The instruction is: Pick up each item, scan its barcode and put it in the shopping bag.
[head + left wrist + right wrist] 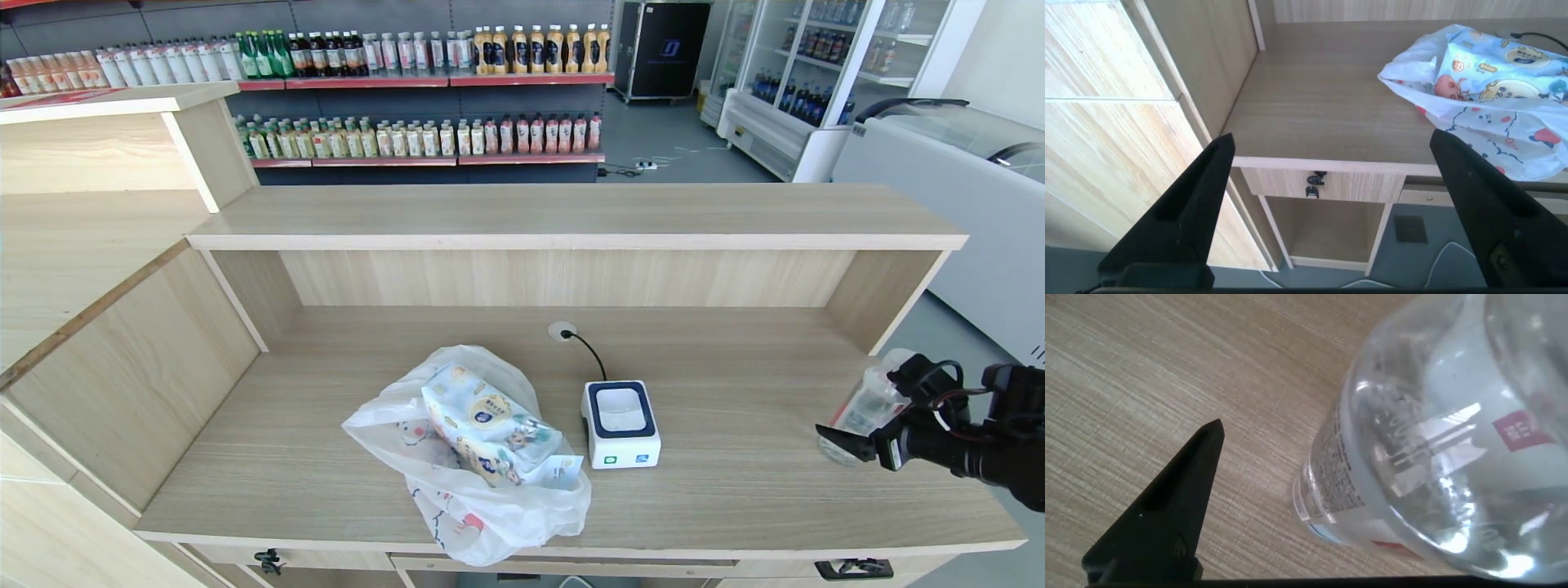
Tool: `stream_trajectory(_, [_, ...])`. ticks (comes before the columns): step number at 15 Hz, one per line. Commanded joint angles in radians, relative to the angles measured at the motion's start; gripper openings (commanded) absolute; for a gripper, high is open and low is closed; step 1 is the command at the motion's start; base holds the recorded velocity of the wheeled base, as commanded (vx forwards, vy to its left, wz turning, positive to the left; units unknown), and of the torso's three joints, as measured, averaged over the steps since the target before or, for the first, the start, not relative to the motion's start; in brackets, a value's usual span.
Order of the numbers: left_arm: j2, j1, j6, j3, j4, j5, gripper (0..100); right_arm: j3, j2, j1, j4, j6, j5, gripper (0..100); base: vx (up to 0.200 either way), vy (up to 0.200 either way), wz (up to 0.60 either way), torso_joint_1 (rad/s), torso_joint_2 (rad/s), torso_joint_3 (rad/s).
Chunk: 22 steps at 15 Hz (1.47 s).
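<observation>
Expect the bottle (1421, 433) to be light, stiff and slippery; grip it mid-body. It is clear plastic with a printed label, at the counter's (735, 384) right end, well right of the scanner (620, 423). The right gripper (875, 408) is spread around it, one finger (1167, 506) not touching. The left gripper (1329, 143) hangs wide open near the counter's front left corner.

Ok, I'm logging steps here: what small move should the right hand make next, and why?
Probably close the right hand on the bottle: a gap shows between its finger and the bottle, which must go over the scanner before the bag.
</observation>
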<state>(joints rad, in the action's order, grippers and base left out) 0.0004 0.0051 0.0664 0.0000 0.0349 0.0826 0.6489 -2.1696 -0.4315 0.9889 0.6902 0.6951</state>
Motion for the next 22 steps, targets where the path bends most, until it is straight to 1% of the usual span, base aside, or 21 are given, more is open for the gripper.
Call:
stream_trajectory(1, [0.0,-0.001,0.0,0.0,0.0,0.0,100,0.003,-0.01,0.005,0.004,0.0,0.001,100,0.0,0.0,0.0,0.0,0.0,0.0])
stream_trajectory(2, [0.0,0.001,0.001,0.0,0.0,0.0,100,0.005,-0.013,0.008,0.011,0.0,0.003,100,0.0,0.0,0.0,0.0,0.0,0.0])
stream_trajectory(3, [0.0,-0.001,0.0,0.0,0.0,0.0,100,0.005,-0.016,0.01,0.011,0.0,0.006,0,0.0,0.0,0.0,0.0,0.0,0.0])
stream_trajectory(13, [0.0,-0.001,0.0,0.0,0.0,0.0,100,0.037,-0.036,0.01,0.03,-0.021,0.015,0,0.0,0.0,0.0,0.0,0.0,0.0])
stream_trajectory(17, [0.0,-0.001,0.001,0.0,0.0,0.0,100,0.046,0.014,0.01,0.017,-0.113,0.104,0,0.0,0.0,0.0,0.0,0.0,0.0])
stream_trajectory(19, [0.0,-0.001,0.0,0.0,0.0,0.0,100,0.047,0.086,0.013,-0.003,-0.195,0.152,0,0.0,0.0,0.0,0.0,0.0,0.0])
stream_trajectory(22, [0.0,0.001,0.0,0.0,0.0,0.0,100,0.067,0.203,0.013,-0.007,-0.334,0.308,0,0.0,0.0,0.0,0.0,0.0,0.0])
